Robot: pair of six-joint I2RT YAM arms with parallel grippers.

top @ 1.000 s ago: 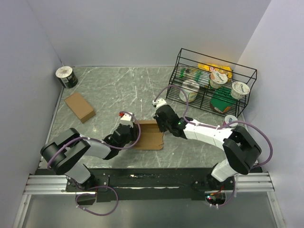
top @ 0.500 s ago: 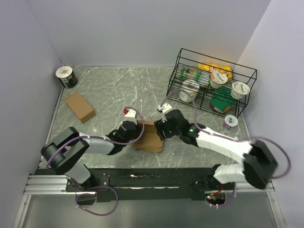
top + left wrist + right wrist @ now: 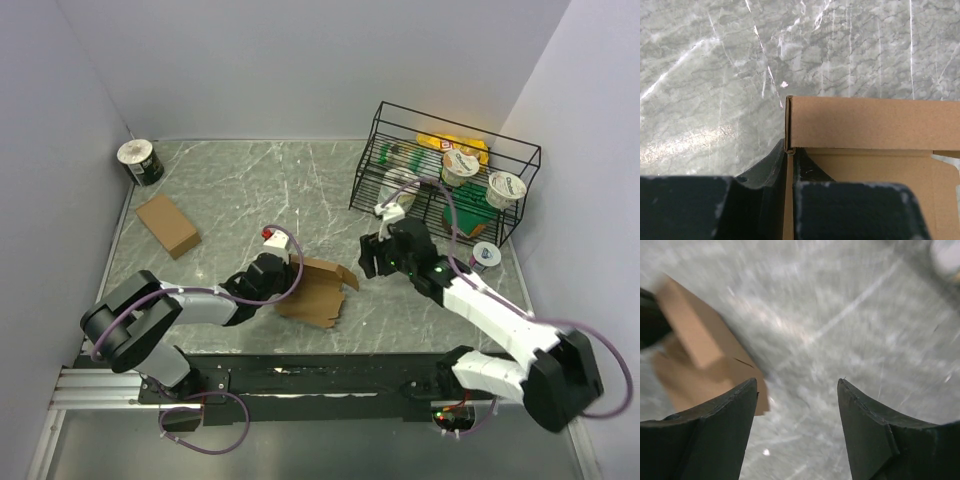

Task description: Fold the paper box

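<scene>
The paper box (image 3: 315, 290) is brown cardboard, half formed, near the table's front centre, with one flap raised toward the right. My left gripper (image 3: 268, 276) is shut on its left wall. In the left wrist view the thin cardboard edge (image 3: 789, 150) sits pinched between the two dark fingers, and a folded wall (image 3: 870, 122) stands just beyond them. My right gripper (image 3: 372, 258) is open and hangs a short way right of the box, touching nothing. The right wrist view is blurred and shows the paper box (image 3: 700, 355) at the left, beyond the spread fingertips (image 3: 750, 390).
A second, fully formed brown box (image 3: 168, 225) lies at the left. A dark can (image 3: 139, 162) stands in the back left corner. A black wire rack (image 3: 445, 185) with cups and packets fills the back right, and one cup (image 3: 485, 256) stands in front of it.
My right gripper let go of the box, opened and pulled back to the right. The left gripper tightened on the box's left wall, and the box tilted with its right flap raised.
</scene>
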